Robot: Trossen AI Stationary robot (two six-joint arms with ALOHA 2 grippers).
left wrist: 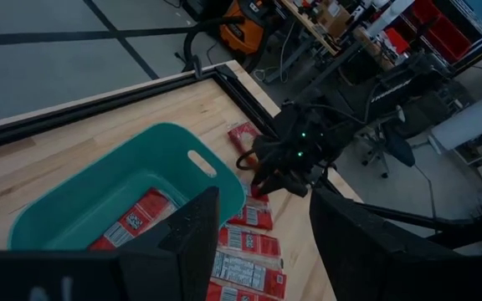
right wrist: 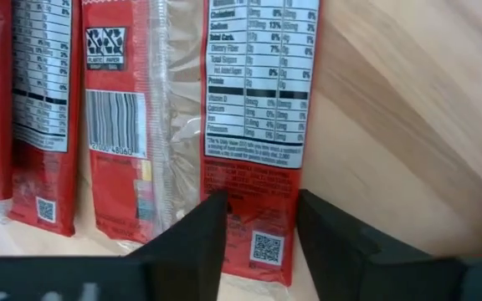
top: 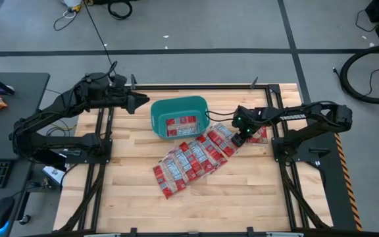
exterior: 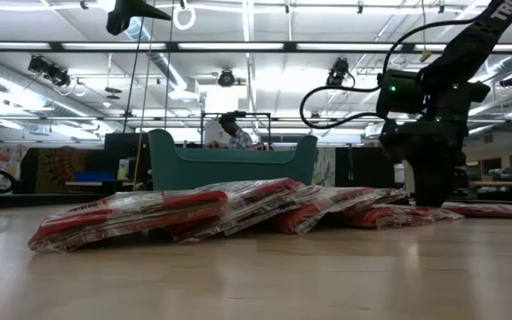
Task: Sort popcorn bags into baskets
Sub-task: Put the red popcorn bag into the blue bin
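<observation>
- The pale wooden slatted surface [top: 242,191] carried everything, with its dark metal frame running along the edges.
- The left gripper [top: 139,103] hung above the far edge, just beside the tub's left end; in its wrist view its fingers [left wrist: 192,230] stood well apart and held nothing, so this arm looked to be waiting.
- The right gripper [top: 237,141] was down at the right end of the packet row, near the middle of the surface toward the right edge. Its fingers [right wrist: 192,232] stood a little apart, straddling the bottom end of one packet without yet pinching it.
- The teal plastic tub with rounded corners and a rolled rim [top: 155,115] sat at the middle of the far edge, with a few packets already lying flat inside.
- The small flat red popcorn packets with white-grey label panels [top: 189,160] lay in an overlapping diagonal row from near the tub's right corner toward the middle of the surface; one more [top: 260,133] lay just beyond the right gripper.
- The targeted packet [right wrist: 258,125] showed a nutrition panel and a small square code, and its clear wrapper edge overlapped the neighbouring packet [right wrist: 120,125].
- To do this grasp well, I judged the fingers should close on this packet's end alone and lift straight up, since the slippery overlapping film could drag the neighbour along.
</observation>
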